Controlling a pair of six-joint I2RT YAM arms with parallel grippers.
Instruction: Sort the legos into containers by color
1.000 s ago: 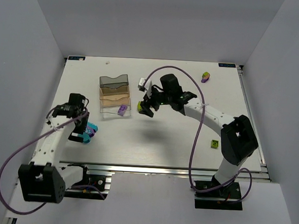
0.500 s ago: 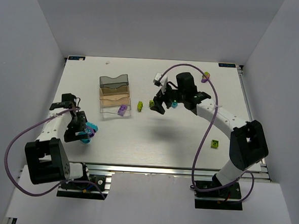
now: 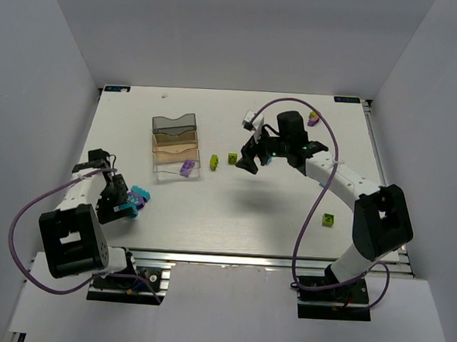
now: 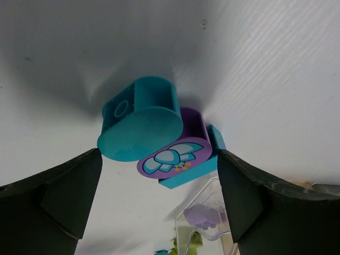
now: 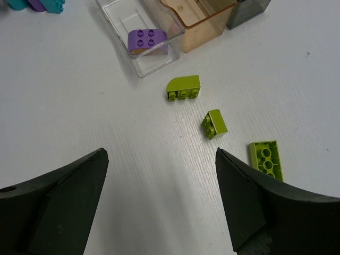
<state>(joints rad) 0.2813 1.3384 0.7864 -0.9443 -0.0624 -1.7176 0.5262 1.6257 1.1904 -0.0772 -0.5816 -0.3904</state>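
Gaping empty — left tool (image 4: 158,194) facing cyan-purple legos (image 4: 154,139), right tool (image 5: 161,204) above lime legos (image 5: 184,87).

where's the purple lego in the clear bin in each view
Top external: purple lego left of centre, in the clear bin.
Left wrist: purple lego at bottom edge, faint through plastic.
Right wrist: purple lego upper left of centre.
Shared landmark: the clear bin.

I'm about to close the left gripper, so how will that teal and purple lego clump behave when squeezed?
Probably rigid: the teal and purple lego clump looks like hard moulded plastic. Its rounded teal end may slip between the left gripper's fingers. It seems several pieces stacked, so a skewed squeeze might pop them apart.
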